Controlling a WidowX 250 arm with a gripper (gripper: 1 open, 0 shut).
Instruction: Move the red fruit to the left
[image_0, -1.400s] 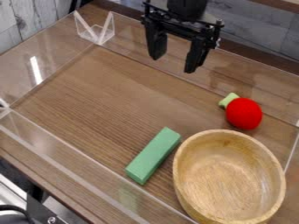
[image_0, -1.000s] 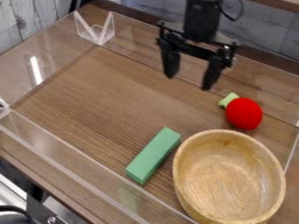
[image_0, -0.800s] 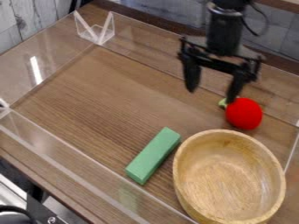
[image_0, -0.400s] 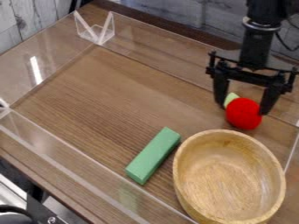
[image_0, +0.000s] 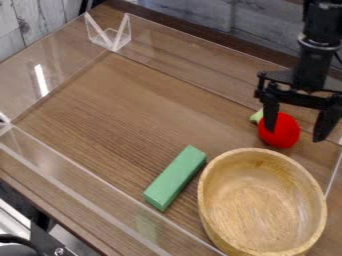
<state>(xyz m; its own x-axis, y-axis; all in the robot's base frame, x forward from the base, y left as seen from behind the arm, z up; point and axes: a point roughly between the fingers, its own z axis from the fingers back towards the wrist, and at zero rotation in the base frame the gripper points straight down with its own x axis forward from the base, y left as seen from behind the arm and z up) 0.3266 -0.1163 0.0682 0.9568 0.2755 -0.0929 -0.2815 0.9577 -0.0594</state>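
Red fruit: we see the red fruit (image_0: 279, 130) resting on the wooden table (image_0: 134, 120), near the right edge, just beyond the far rim of the wooden bowl (image_0: 262, 201). Its light green leafy top (image_0: 262, 116) points to the left and away from us.

Gripper: we find the gripper (image_0: 298, 115) hanging over the fruit with its two dark fingers spread wide. One finger (image_0: 267, 105) stands at the left of the fruit, the other (image_0: 326, 117) at its right. The fruit sits between them. We cannot tell whether either finger touches it.

Arm: we see the black arm (image_0: 318, 45) rising straight up from the gripper and leaving the picture at the top right.

Bowl: we note it is upright, at the near right corner, close to the fruit.

Green block: we see the flat green block (image_0: 177, 177) lying on the table just left of the bowl, set at a slant, well apart from the fruit.

Enclosure: we see clear plastic walls (image_0: 60, 60) around the table.
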